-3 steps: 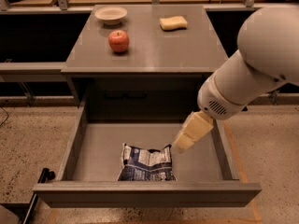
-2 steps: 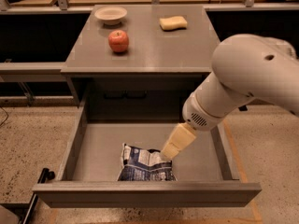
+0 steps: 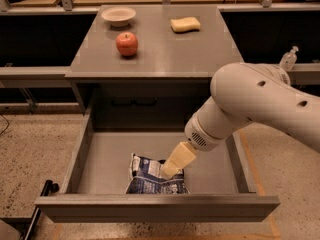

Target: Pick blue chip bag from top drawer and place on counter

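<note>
Top drawer (image 3: 81, 156): pulled out below the counter. I see its grey floor and low side walls from above.
Bowl (image 3: 118, 15): at the counter's back left, well away from my work.
Apple (image 3: 127, 43): upright, just in front of the bowl on the counter.
Counter (image 3: 165, 59): flat grey top above the drawer. I judge the stretch right of the apple and in front of the sponge to be the place for the bag.
Blue chip bag (image 3: 150, 178): lies flat on the drawer floor near the middle, up against the front panel, which hides its lower edge.
Handling: I take it to be light, soft, crinkled foil, slick to the touch, with brittle contents. It will fold and slide rather than resist.
Where to hold: I would pinch the raised upper edge or corner seam, not press down on the belly.
Gripper (image 3: 169, 171): angled down from the right, its tip at the bag's upper right corner, coming down. I cannot tell whether it has closed on the foil.
Sponge (image 3: 185, 24): yellow, at the counter's back right.
Arm (image 3: 250, 104): bulky and white, reaching in over the drawer's right side.
</note>
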### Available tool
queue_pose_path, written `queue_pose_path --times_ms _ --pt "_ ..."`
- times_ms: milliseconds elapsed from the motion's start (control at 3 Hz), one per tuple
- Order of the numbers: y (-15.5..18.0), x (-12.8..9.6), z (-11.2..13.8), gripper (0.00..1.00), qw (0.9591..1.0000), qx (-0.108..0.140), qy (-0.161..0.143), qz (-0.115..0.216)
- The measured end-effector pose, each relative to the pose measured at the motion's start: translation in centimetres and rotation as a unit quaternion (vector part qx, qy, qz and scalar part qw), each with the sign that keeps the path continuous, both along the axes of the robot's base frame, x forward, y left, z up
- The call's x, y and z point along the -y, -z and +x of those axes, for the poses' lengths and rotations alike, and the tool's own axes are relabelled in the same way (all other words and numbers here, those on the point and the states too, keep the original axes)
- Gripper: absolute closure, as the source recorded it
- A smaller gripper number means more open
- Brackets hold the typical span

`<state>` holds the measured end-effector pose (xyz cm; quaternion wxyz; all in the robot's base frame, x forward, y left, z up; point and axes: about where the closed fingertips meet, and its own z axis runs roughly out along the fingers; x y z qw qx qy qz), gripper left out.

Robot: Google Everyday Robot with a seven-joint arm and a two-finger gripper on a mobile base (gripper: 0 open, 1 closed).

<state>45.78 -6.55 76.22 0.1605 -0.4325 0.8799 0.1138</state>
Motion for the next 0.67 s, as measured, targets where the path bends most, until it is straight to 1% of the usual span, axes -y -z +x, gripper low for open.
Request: queue_pose_path --times_ms 333,667 --pt "1.2 -0.5 -0.2 0.0 0.9998 -0.008 0.012 0.01" --pt "3.0 -1.6 0.2 0.0 0.9986 -0.015 0.034 0.038"
